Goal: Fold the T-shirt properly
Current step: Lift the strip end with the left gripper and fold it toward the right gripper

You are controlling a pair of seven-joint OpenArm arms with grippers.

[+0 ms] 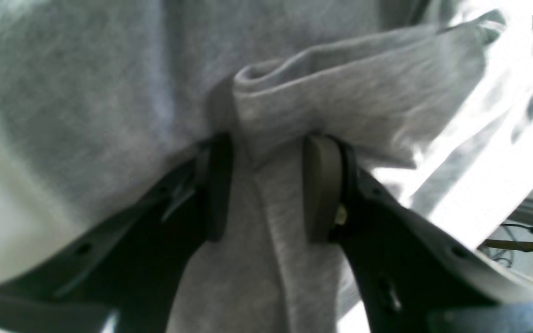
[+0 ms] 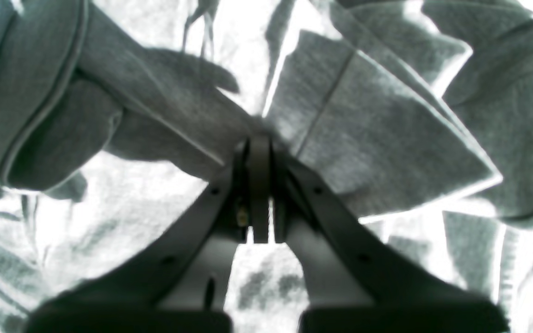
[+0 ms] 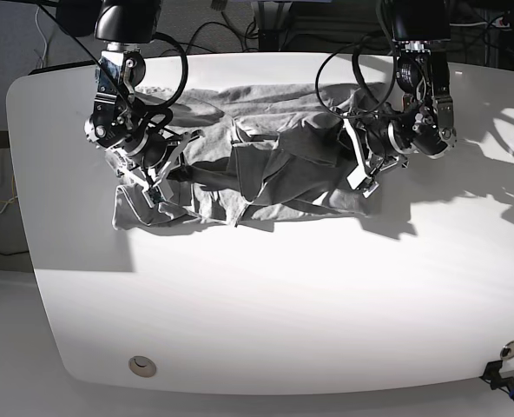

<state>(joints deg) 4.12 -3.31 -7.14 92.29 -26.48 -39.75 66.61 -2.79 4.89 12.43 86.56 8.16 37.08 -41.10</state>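
The T-shirt [image 3: 257,174] lies in a crumpled heap on the far half of the white table [image 3: 266,304]. It is grey and full of wrinkles, and it stretches from one arm to the other. No letters can be seen on it here.

The left gripper [image 1: 266,185] has nothing between its two pads [image 1: 322,185]. The pads stand partly apart, and the cloth lies beyond the gap between them. A folded edge of cloth sits just above the pads. In the base view this gripper [image 3: 364,178] is at its end of the heap, up above the table.

The right gripper [image 2: 259,185] is pressed tight together. Its tips meet right at a thin bit of cloth where two folds come together. It looks like it is pinching that edge, but the hold is small. More shirt hangs to both sides of it, with a seamed hem off to one side. In the base view this gripper [image 3: 148,169] is at the other end of the heap.

Some things could go wrong. The thin bit could slip out of the right gripper if the arm pulls hard. The left gripper may grab many layers at once, so lifting could drag the whole heap, not one edge. If both pull apart too fast, the shirt could twist and stay messy.
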